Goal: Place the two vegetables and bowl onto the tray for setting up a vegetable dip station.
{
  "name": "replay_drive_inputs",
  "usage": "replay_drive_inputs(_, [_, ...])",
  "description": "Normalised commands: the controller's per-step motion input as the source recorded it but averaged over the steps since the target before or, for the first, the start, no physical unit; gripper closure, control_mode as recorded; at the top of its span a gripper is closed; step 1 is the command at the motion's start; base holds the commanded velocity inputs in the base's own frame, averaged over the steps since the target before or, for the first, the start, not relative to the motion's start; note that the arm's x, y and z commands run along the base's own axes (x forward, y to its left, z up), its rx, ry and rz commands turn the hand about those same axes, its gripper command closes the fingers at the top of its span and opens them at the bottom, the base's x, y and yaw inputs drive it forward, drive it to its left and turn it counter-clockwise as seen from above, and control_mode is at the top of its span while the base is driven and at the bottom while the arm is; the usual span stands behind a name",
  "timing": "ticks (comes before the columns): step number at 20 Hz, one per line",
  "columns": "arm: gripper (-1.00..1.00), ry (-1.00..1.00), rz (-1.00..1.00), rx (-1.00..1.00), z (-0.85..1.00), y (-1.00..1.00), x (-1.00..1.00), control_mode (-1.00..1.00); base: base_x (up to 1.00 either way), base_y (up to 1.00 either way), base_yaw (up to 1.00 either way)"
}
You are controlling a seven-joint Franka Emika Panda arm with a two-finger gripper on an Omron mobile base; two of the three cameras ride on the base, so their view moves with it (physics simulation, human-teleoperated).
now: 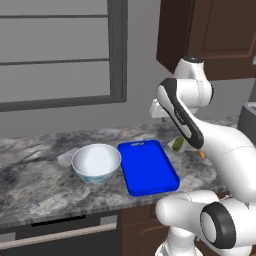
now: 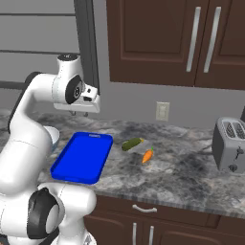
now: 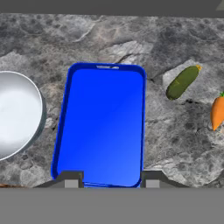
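The blue tray [image 1: 147, 167] [image 2: 83, 155] [image 3: 103, 124] lies bare on the marble counter, its slot handle at the far end. Left of it stands the white bowl [image 1: 96, 162] [image 3: 17, 113], upright; the arm hides most of the bowl [image 2: 54, 136] in the right base view. To the tray's right lie the dark green cucumber [image 1: 178, 144] [image 2: 132, 143] [image 3: 183, 82] and, just beyond it, the orange carrot [image 1: 200, 154] [image 2: 148, 155] [image 3: 217, 111]. My gripper [image 1: 165, 120] [image 2: 80, 114] [image 3: 111, 181] hangs high above the tray, pointing down, open and holding nothing.
A silver toaster [image 2: 230, 143] [image 1: 247, 117] stands at the counter's far right. A wall outlet [image 2: 162, 111] sits behind the vegetables, under dark wood cabinets [image 2: 191, 38]. The counter's front edge [image 2: 158, 198] runs close to the tray's near end.
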Motion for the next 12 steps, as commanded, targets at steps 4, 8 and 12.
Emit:
replay_drive_inputs(4, [-1.0,0.0,0.0,0.0,0.0,0.0,0.04,-1.0,0.0,0.0,0.0])
replay_drive_inputs(8, [-1.0,0.0,-0.05,0.0,0.0,-0.32,-0.02,-1.0,0.0,0.0,0.0])
replay_drive_inputs(12, [-1.0,0.0,-0.11,0.0,-0.03,-0.66,-0.09,-1.0,0.0,0.0,0.0])
